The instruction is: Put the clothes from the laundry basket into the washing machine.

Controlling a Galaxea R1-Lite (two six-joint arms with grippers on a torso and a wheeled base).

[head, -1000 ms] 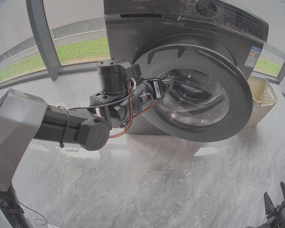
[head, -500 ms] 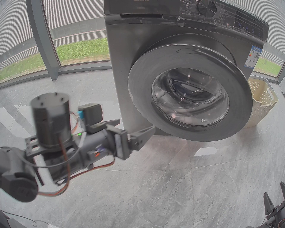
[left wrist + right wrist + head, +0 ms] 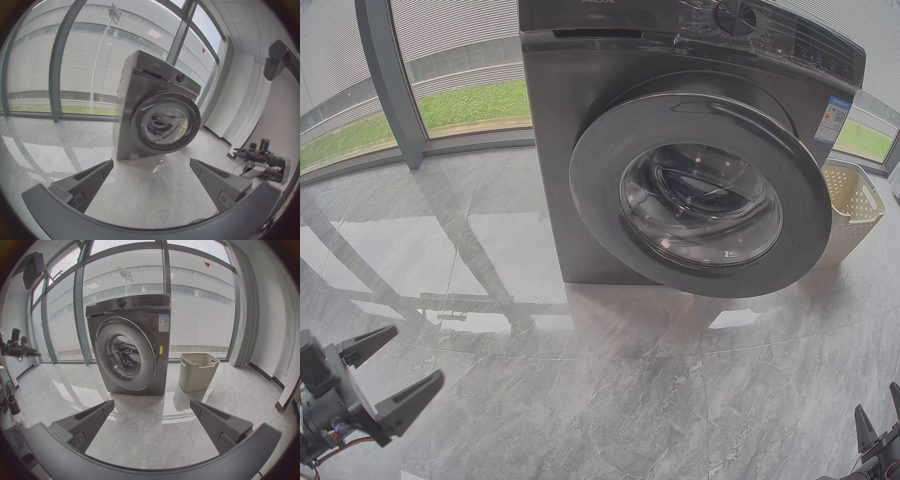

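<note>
- Although the task concerns clothes, none show above the rim of the laundry basket [image 3: 197,371]. Its bottom is hidden, so I cannot confirm that it is empty.
- Dark, folded shapes lie behind the glass of the door [image 3: 600,181]. They are judged to be garments in the drum, but this is not certain.
- The basket stands upright on the floor, mouth upward, just beside the washing machine [image 3: 562,112] on the robot's right. Its long axis is judged to run roughly parallel with the machine's front, with a handle cut-out at the far short end.
- The door hangs ajar, standing out from the front panel with its round face turned toward the robot. Which edge carries the hinge cannot be told.
- The left tool [image 3: 417,353] sits low at the robot's left, well apart from the machine, with its fingers spread and nothing between them.
- The right tool [image 3: 876,400] sits low at the robot's right, aimed toward the machine and basket, with its fingers likewise apart and empty.
- Step in hand, as judged: loading looks finished or nearly so, leaving a check of the basket and the door.
- Recommendation: look into the basket from above before closing the door. Press on the door's dark ring rather than the glass, and see that no cloth lies in the gap.
</note>
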